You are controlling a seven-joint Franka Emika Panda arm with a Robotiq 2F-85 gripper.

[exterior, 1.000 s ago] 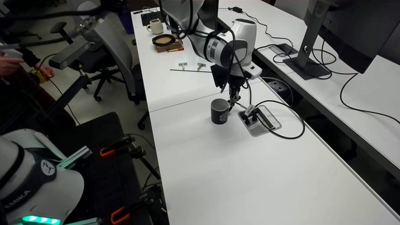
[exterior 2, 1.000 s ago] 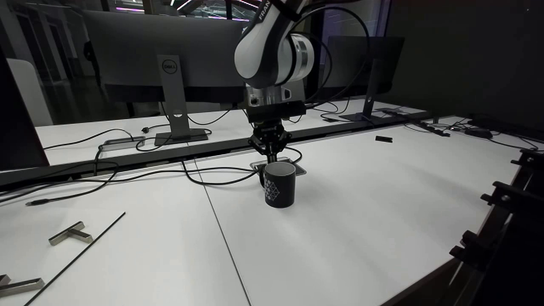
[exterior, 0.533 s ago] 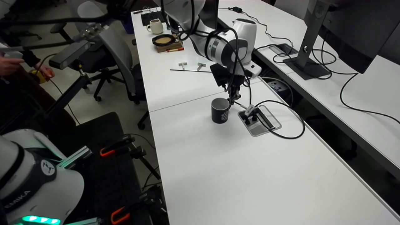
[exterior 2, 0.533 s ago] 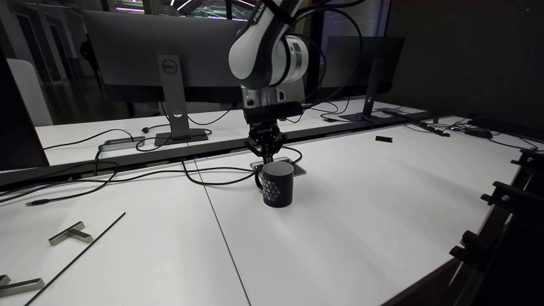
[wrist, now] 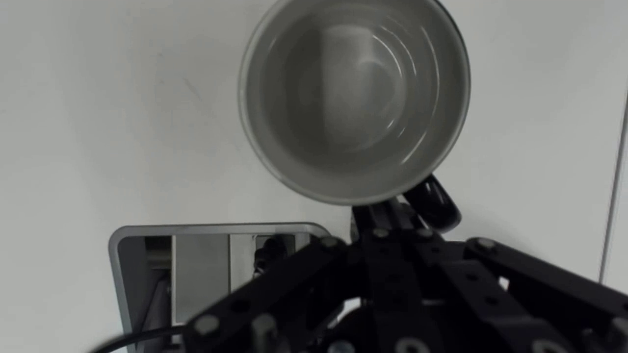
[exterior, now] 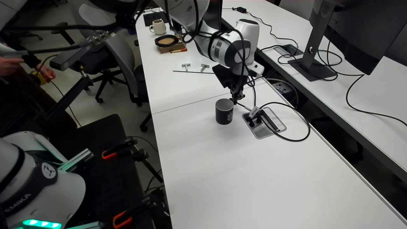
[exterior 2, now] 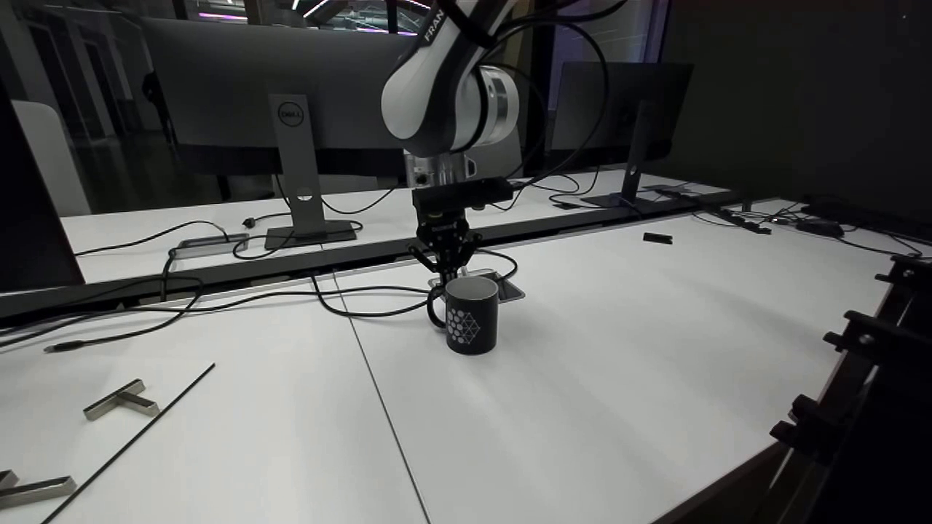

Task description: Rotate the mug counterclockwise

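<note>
The mug [exterior 2: 472,331], dark grey-black with a white dotted pattern, stands upright on the table in both exterior views. From above, its pale inside [wrist: 353,93] fills the top of the wrist view. Its loop handle [exterior 2: 435,311] sticks out to the left in an exterior view. My gripper [wrist: 378,211] points down just behind the mug, its fingers pressed together with nothing seen between them. They run along the inner side of the handle [wrist: 434,203], where the mug's rim covers their tips. Whether they touch the mug or handle I cannot tell.
A metal cable box [exterior: 262,132] is set into the table close to the mug, with a black cable [exterior: 299,140] looping from it. T-shaped metal pieces [exterior 2: 120,397] and a thin rod [exterior 2: 131,444] lie farther along. A monitor stand [exterior 2: 298,167] rises behind the gap between tables.
The mug has turned counterclockwise seen from above and slid slightly. In an exterior view its handle has swung out leftward, and my gripper has moved left with it, staying shut.
</note>
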